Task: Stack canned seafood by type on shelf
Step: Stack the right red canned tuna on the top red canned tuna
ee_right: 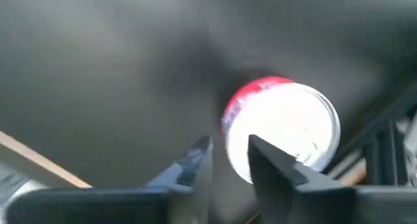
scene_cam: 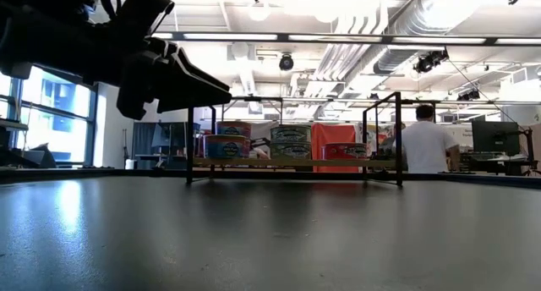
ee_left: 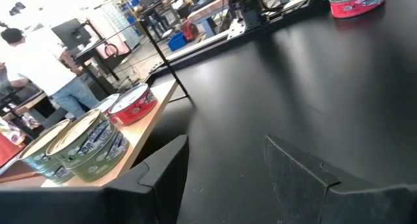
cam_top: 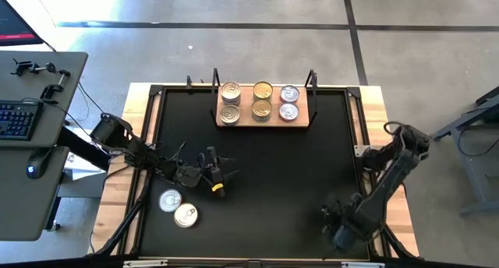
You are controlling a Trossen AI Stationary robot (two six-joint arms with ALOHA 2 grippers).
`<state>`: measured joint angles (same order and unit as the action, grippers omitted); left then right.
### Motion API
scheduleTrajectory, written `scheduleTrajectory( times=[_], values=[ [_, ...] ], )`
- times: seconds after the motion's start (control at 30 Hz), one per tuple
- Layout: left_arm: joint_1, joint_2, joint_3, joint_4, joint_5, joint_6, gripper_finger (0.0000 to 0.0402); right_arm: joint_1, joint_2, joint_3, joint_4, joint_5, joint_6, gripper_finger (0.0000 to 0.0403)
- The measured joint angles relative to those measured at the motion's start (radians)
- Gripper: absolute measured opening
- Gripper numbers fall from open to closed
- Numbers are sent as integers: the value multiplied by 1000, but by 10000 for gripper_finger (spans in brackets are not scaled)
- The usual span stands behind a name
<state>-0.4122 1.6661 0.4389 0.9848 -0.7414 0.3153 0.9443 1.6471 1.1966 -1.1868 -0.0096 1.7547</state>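
Observation:
The shelf [cam_top: 265,116] stands at the table's far edge, its wood board carrying silver-lidded [cam_top: 230,91], gold-lidded [cam_top: 263,91] and bluish [cam_top: 289,93] tins in three columns. Two silver-lidded tins [cam_top: 170,199] [cam_top: 185,215] lie flat on the mat at the near left. My left gripper [cam_top: 222,178] hovers open beside them, pointing nearly level toward the table's right side, with nothing between its fingers. My right gripper [ee_right: 229,149] points down at the near right corner, above a red-sided, white-lidded tin [ee_right: 280,129]. Its fingers stand a narrow gap apart, beside the tin's rim.
A black mat [cam_top: 265,182] covers the table inside a black frame, bare in its middle. A desk with a keyboard [cam_top: 19,120] stands off the table's left. A person [scene_cam: 425,143] stands in the room beyond the shelf.

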Motion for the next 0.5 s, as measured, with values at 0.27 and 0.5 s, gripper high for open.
scheduleTrajectory(
  times=[0.27, 0.5],
  values=[
    [1, 0, 0, 3, 4, 36, 190, 36, 61, -1, -89, -64, 81, 7],
    [16, 0, 0, 7, 86, 31, 190, 39, 55, -66, -55, -82, 72, 2]
  ],
)
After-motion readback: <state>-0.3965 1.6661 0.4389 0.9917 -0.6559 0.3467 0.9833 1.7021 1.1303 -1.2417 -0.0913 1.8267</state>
